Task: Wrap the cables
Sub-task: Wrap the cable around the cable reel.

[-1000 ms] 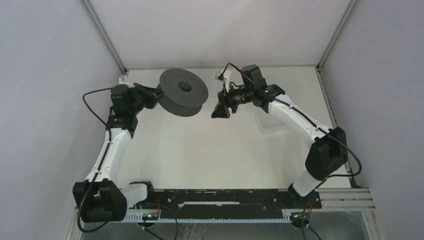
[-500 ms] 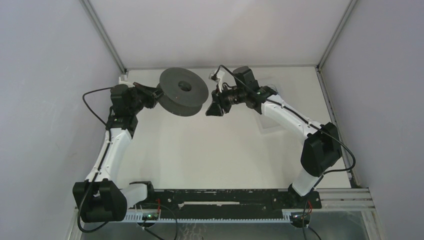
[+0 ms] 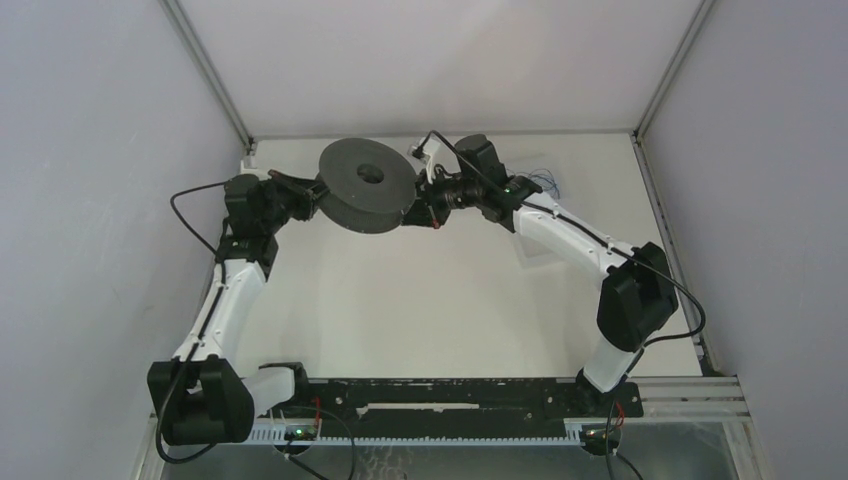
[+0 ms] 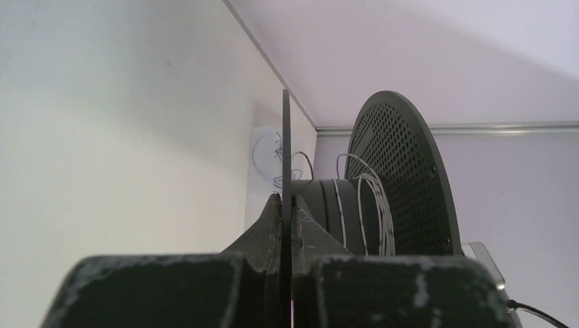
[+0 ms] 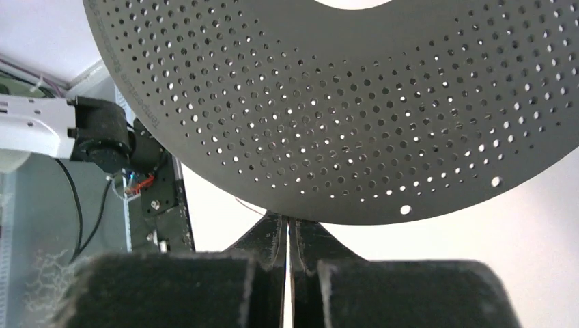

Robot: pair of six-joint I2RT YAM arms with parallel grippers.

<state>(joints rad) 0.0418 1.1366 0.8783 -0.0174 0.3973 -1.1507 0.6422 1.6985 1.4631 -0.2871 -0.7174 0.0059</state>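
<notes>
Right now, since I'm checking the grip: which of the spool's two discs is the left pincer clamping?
The disc seen edge-on, squeezed in the left pincer; the perforated disc beyond the cables is outside its grip.

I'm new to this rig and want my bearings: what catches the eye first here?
The big black perforated spool at the far end of the table, its thin flange pinched by the shut left gripper. The right gripper, also shut, sits at the spool's opposite side. A few loose turns of whitish cable lie around the hub.
</notes>
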